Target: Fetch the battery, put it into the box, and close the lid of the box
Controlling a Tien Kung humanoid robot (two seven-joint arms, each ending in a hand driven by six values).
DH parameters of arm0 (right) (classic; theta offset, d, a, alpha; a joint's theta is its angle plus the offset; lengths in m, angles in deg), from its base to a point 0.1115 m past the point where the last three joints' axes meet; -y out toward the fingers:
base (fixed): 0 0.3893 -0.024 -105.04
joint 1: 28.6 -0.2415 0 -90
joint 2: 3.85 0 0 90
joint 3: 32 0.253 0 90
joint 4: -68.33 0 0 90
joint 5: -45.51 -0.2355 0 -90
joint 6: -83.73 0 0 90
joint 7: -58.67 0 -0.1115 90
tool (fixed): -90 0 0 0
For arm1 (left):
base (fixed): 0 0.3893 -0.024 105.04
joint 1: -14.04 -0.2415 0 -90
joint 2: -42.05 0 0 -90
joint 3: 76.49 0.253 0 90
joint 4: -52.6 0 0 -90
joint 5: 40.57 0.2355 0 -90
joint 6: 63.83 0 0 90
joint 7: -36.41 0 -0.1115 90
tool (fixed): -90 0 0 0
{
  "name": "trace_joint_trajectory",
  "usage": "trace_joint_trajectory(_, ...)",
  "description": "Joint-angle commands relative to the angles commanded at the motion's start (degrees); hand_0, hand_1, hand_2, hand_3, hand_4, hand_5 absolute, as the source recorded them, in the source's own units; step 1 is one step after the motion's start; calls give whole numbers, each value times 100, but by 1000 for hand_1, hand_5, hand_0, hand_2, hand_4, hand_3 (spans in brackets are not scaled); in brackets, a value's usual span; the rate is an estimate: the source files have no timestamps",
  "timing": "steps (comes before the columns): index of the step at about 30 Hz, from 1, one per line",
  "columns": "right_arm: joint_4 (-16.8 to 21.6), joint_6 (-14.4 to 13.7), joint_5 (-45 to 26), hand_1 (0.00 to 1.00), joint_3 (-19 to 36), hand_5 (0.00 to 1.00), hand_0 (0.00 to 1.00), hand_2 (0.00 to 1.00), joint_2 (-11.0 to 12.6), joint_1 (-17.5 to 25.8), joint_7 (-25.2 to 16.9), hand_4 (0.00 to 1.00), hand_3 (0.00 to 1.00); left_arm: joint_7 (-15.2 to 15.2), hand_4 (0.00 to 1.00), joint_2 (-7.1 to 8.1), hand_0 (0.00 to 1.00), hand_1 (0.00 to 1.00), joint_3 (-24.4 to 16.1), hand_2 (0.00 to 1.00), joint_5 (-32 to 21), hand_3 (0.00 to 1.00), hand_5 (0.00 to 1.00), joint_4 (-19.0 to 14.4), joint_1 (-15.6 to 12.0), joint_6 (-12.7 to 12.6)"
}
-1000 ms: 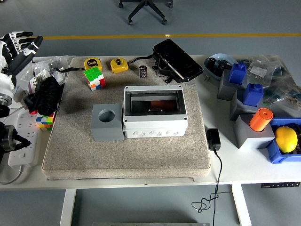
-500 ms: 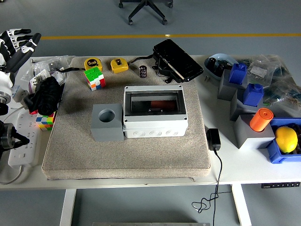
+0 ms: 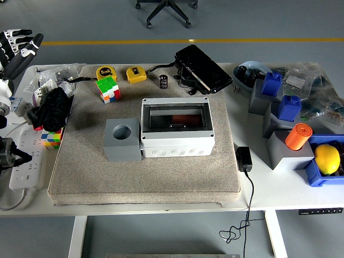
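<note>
Lying well apart from the left hand [image 3: 19, 45], battery [image 3: 163, 81].

left robot hand [image 3: 20, 45] | cut by left edge (fingers spread)

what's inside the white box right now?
Through the white box window, only a dim reddish shape at the bottom shows. The small black battery stands outside, behind it on the mat.

A white counter [image 3: 279, 200] on pale metal legs stands on a smooth grey floor [image 3: 80, 21]. A yellow line [image 3: 215, 40] runs across the floor beyond the far edge. The black wheeled base of an office chair [image 3: 165, 11] shows at the top. A black cable [image 3: 244, 226] hangs over the near edge. Light is even and soft.
</note>
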Motion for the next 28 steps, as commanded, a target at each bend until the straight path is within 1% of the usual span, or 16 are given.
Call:
trace_joint_trajectory(17, 20, 52, 47, 650, -45, 467, 621, 653, 3, -13, 30, 916, 545, -37, 949, 55, 478, 608, 9, 574, 28, 580, 478, 7, -44, 33)
trace_joint_trajectory(19, 22, 60, 47, 638, -61, 466, 616, 639, 5, -13, 37, 915, 547, -40, 949, 59, 481, 608, 18, 574, 30, 580, 478, 4, -45, 36)
trace_joint_trajectory(28, 29, 70, 59, 632, -59, 463, 615, 640, 3, 40, 46, 916, 545, -57, 949, 48, 481, 607, 67, 574, 36, 579, 478, 6, -57, 48)
